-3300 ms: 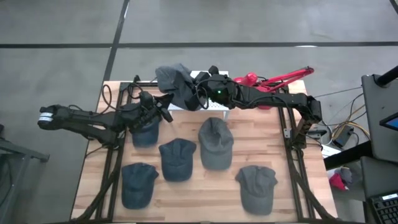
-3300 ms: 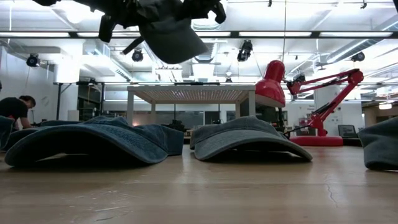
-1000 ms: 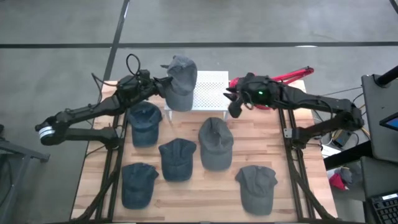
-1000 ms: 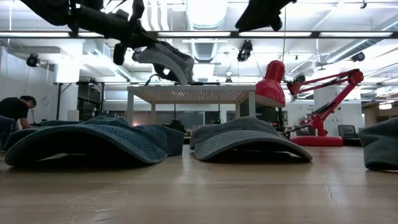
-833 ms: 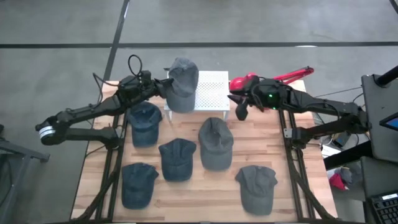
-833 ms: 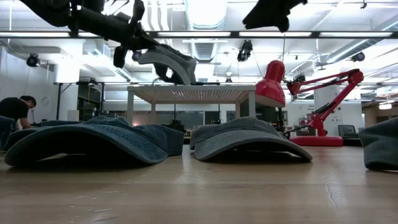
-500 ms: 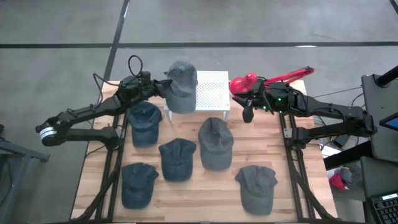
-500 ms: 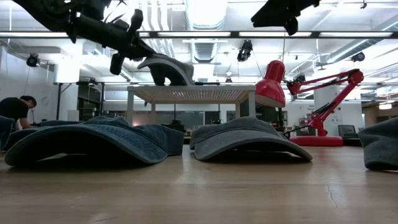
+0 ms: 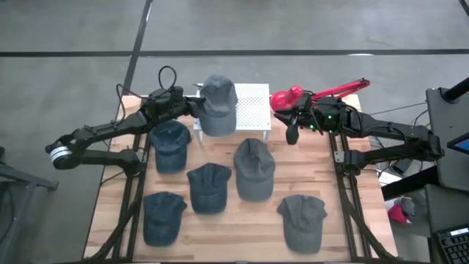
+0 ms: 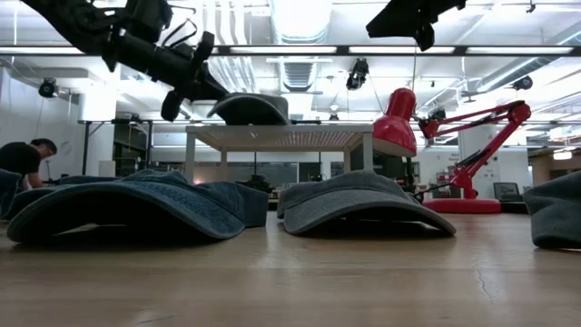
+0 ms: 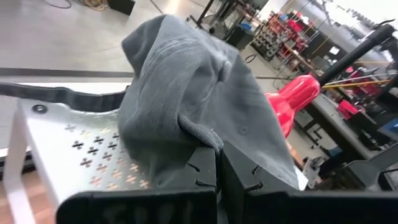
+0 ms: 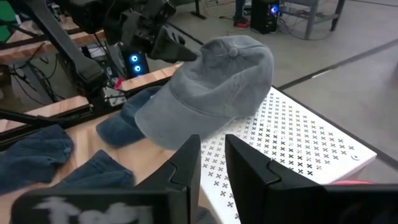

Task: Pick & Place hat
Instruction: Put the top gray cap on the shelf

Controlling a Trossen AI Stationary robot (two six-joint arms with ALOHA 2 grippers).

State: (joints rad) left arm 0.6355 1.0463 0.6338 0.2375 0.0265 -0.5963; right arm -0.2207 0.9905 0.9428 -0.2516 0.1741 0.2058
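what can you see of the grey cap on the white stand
The grey cap is soft, faded fabric with seamed panels, a top button and a curved brim. It sits crown up on the left part of the white perforated stand, its brim overhanging the front edge. The left gripper is shut on its rim. The right gripper hangs clear of it, beside the red lamp.
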